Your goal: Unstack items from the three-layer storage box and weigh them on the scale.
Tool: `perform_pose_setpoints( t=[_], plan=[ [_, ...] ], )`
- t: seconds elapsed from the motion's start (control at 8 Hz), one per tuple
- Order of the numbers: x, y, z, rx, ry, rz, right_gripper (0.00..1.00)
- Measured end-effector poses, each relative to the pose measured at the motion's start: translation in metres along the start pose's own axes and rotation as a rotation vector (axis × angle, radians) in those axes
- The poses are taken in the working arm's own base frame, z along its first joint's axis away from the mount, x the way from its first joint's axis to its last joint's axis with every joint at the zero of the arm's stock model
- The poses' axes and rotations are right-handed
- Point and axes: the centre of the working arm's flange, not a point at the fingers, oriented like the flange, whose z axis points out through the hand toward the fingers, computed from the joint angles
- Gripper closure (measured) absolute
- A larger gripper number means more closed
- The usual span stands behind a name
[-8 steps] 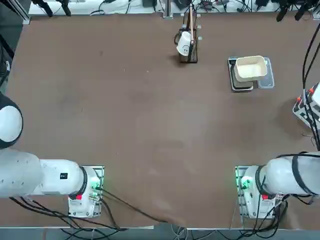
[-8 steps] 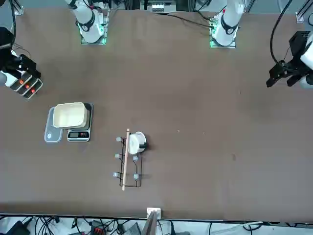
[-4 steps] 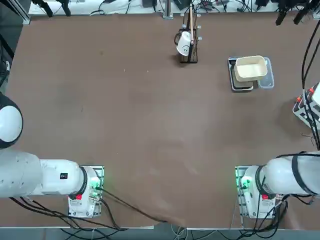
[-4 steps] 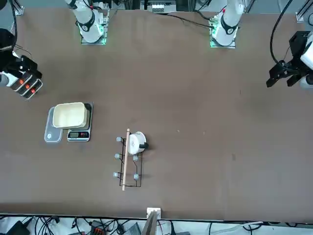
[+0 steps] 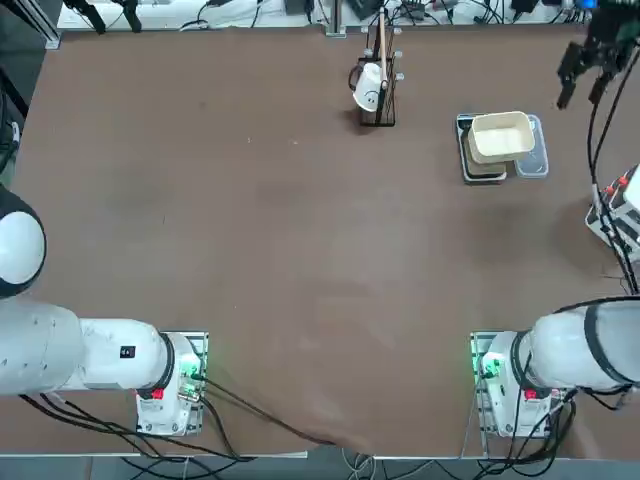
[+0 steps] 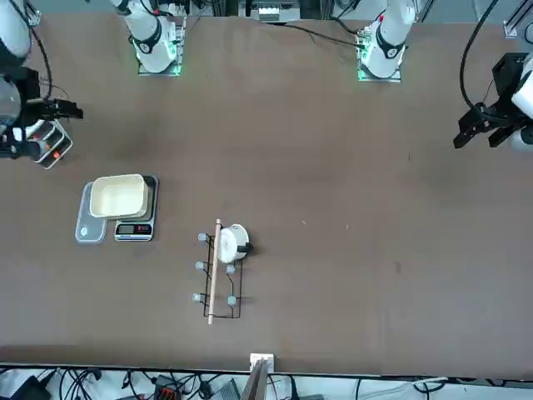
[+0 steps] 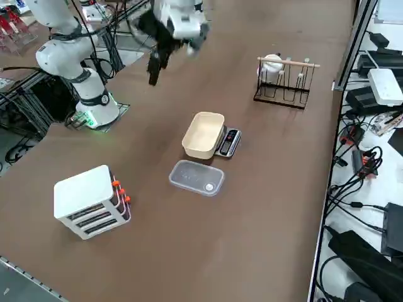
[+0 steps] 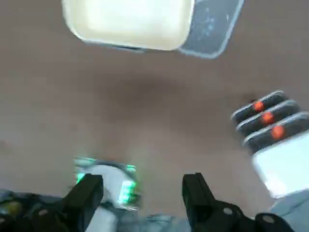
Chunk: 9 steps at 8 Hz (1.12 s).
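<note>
Right gripper: the black two-finger right gripper (image 8: 142, 193) hangs in the air above the brown table (image 5: 300, 230), over bare tabletop, with nothing between its fingers (image 8: 195, 193); the jaws stand spread apart, released. In the right side view the gripper (image 7: 154, 69) sits high above the table, well apart from every object.
Storage box: the small white three-layer storage box (image 7: 90, 200) with orange-red drawer tabs stands upright near the table's edge at the robot's right side; the top view shows only part of it (image 5: 615, 215) at the picture's right border. Its drawers look pushed in, and what they hold cannot be seen.
Scale: the thin dark grey flat scale (image 7: 228, 142) with a small display lies on the table, well apart from the storage box.
Cream tub: a cream rectangular plastic tub (image 7: 203, 134) sits on the scale, covering most of its platform; it looks empty.
Clear lid: a clear rectangular plastic tray (image 7: 196, 177) lies flat just beside the tub, on the side toward the storage box.
Rack: a black wire rack (image 7: 283, 82) with a wooden rod on top stands further along the table, with a white cup (image 7: 272, 64) hanging on it.
</note>
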Motion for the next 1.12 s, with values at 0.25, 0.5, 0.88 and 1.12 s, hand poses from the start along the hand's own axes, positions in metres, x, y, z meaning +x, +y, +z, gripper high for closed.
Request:
perform_pose_setpoints(
  t=[0.25, 0.5, 0.88, 1.12],
  plan=[
    [0.005, 0.05, 0.066, -0.112, -0.041, -0.201, 0.0],
    [0.013, 0.06, 0.101, -0.207, -0.05, -0.379, 0.0],
    [-0.019, 0.15, 0.145, -0.203, 0.026, -0.559, 0.04],
    [-0.018, 0.176, 0.178, -0.196, 0.051, -0.56, 0.09]
  ],
)
